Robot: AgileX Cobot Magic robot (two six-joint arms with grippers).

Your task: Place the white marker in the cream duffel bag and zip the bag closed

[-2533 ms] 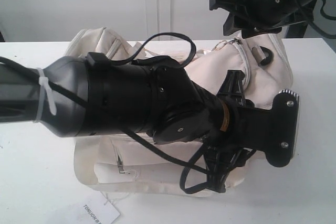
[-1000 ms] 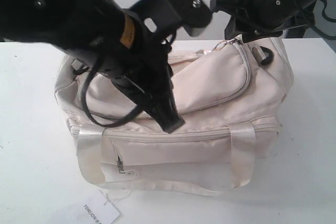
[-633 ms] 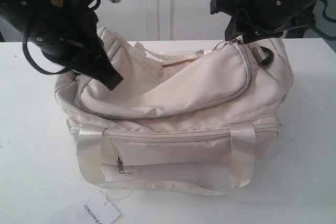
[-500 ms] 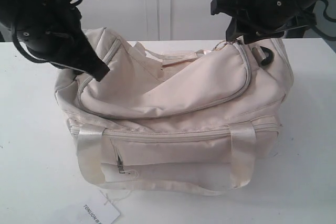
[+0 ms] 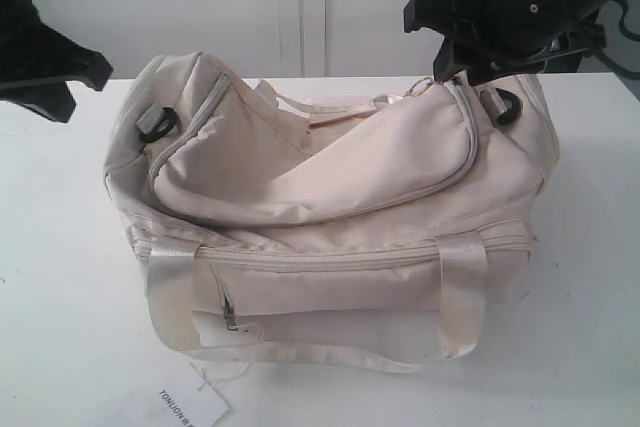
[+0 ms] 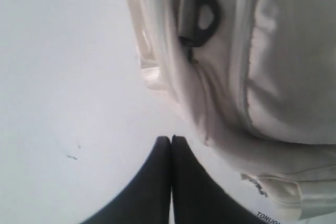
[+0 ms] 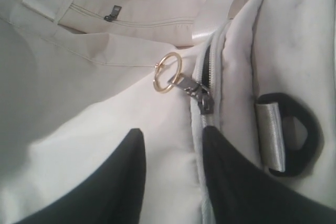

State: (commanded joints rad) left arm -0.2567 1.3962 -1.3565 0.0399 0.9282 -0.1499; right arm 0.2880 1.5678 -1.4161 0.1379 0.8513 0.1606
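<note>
The cream duffel bag [image 5: 330, 197] lies on the white table, its curved top flap down. No white marker shows in any view. My left gripper [image 5: 62, 82] hangs shut and empty at the far left, apart from the bag's left end [image 6: 220, 93]; in the left wrist view its fingertips [image 6: 170, 140] press together over bare table. My right gripper [image 5: 428, 44] is open above the bag's right end. In the right wrist view its jaws [image 7: 172, 132] straddle fabric beside the zipper slider [image 7: 202, 97] and gold keyring [image 7: 168, 72], touching neither.
A white paper tag [image 5: 190, 405] with black lettering lies at the table's front edge. Black rings sit at the bag's left end [image 5: 155, 125] and right end [image 5: 503, 107]. A satin handle [image 5: 300, 352] droops down the front. A white wall stands behind the table.
My left arm has swung off the bag's top, up and away to the far left edge of the exterior view. The right gripper and the bag have stayed put.
</note>
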